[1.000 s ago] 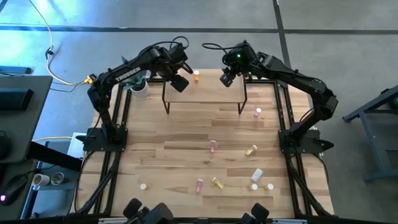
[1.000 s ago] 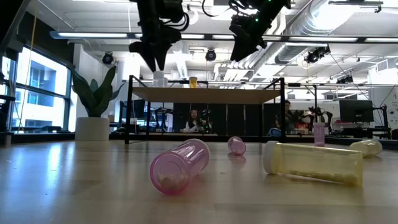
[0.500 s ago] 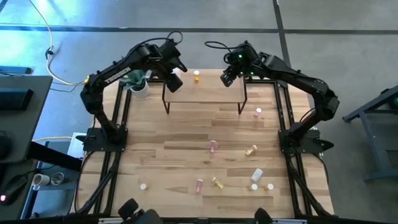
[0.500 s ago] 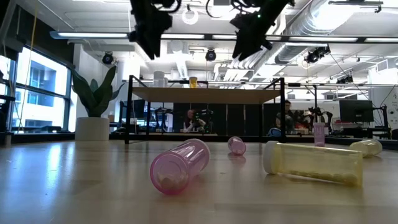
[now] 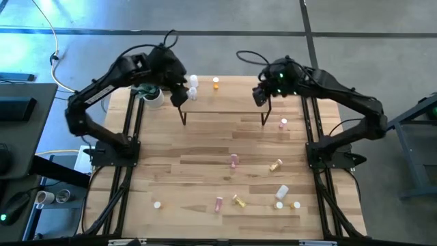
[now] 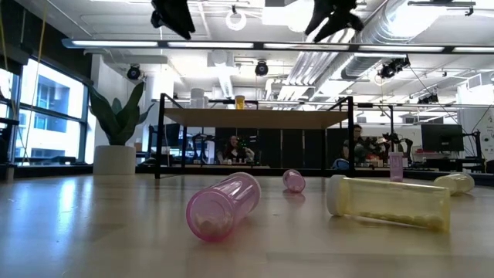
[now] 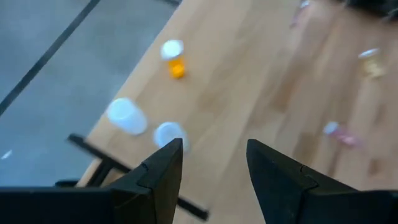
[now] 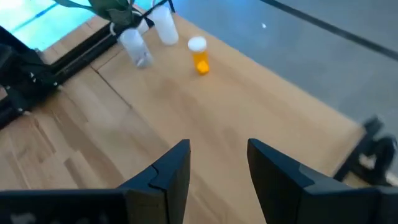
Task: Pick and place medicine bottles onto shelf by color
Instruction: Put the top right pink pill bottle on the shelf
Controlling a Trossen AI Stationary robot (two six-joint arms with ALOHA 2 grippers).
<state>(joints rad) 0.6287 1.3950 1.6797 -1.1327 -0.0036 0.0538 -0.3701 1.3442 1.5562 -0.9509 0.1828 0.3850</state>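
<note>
The shelf [image 5: 232,99] stands at the table's far side. Standing upright on its left part are two white medicine bottles [image 5: 193,82] [image 5: 192,92] and an orange one [image 5: 216,83]. Several more pink, yellow and white bottles lie loose on the tabletop, among them a pink one [image 5: 233,160] and a yellow one [image 5: 276,165]. My left gripper [image 5: 179,96] hangs open above the shelf's left end. My right gripper [image 5: 259,96] hangs open above its right end. Both wrist views show empty gaps between the fingers [image 7: 214,162] [image 8: 217,162].
A potted plant [image 5: 151,94] stands just left of the shelf. In the low view a pink bottle [image 6: 222,205] and a yellow one [image 6: 388,202] lie close to the near edge. People sit in the room behind the table.
Both grippers have risen and moved slightly apart above the shelf's ends, the right also toward the near edge, each rolling its wrist. The two white bottles on the shelf, earlier covered by the left gripper, now show.
</note>
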